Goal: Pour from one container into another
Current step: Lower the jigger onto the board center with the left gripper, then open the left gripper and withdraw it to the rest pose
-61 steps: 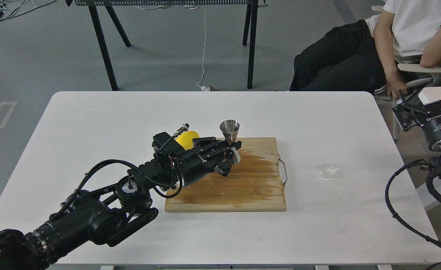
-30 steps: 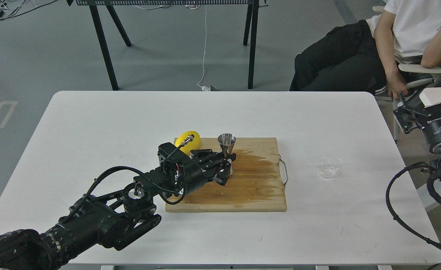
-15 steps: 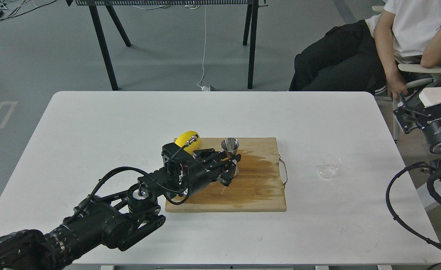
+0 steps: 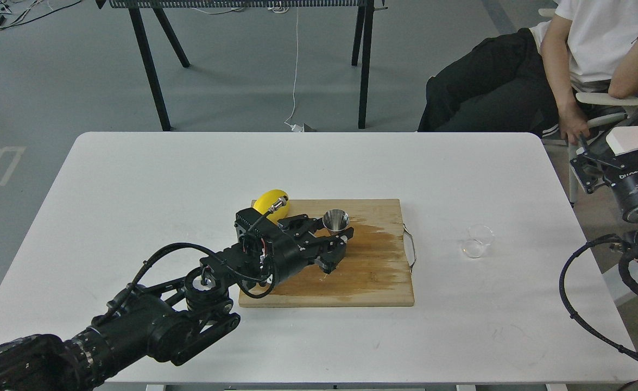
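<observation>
While the jigger sat low on the board: the left gripper (image 4: 336, 245) was opening around the stainless jigger (image 4: 335, 221) at or below its waist, open cone facing up.
Where it stood: the jigger was on the wooden cutting board (image 4: 370, 282), beside the lemon (image 4: 267, 200) and at the edge of a dark wet stain (image 4: 376, 239).
Source cup: the clear glass cup (image 4: 476, 240) stood on the white table (image 4: 134, 179), well apart to the right of the board, untouched.
Right gripper (image 4: 617, 144): it was parked off the table's right edge, and its fingers were apart.
Doing the step well: as a judgement, the jigger needed to be seated flat and upright before release.
Risk: its narrow base looked tippy, and the wet board might let it slide.
</observation>
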Motion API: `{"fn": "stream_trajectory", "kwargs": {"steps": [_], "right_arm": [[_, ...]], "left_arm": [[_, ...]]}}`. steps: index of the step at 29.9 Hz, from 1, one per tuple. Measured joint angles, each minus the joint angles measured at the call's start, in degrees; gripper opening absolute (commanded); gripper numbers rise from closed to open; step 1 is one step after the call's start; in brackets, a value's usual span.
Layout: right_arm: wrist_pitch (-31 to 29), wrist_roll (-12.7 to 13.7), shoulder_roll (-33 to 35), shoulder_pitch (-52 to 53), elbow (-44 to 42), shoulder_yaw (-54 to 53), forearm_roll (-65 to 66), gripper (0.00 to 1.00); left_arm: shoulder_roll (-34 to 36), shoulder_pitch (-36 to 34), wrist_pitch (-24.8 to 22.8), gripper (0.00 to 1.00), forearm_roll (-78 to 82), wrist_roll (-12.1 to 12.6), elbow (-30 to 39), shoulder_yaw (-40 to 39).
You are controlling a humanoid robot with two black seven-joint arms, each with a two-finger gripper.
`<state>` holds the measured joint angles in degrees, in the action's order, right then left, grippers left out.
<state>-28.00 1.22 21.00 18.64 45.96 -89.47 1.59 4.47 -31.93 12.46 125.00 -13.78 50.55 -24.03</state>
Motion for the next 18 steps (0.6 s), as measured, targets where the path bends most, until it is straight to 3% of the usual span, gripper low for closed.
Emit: {"fn": "stream_trajectory", "kwargs": {"steps": [8, 13, 18], "right_arm": [[0.0, 0.0, 0.2, -0.4, 0.8, 0.0, 0.0, 1.0], [0.0, 0.0, 0.5, -0.6, 1.1, 0.0, 0.0, 1.0], [0.0, 0.0, 0.5, -0.6, 1.1, 0.0, 0.0, 1.0]], "left_arm": [[0.8, 0.2, 0.2, 0.7, 0.0, -0.6, 1.5, 0.1], [1.7, 0.6, 0.3, 0.7, 0.0, -3.2, 1.6, 0.2], [3.0, 1.7, 0.5, 0.7, 0.0, -3.8, 1.7, 0.2]]}}
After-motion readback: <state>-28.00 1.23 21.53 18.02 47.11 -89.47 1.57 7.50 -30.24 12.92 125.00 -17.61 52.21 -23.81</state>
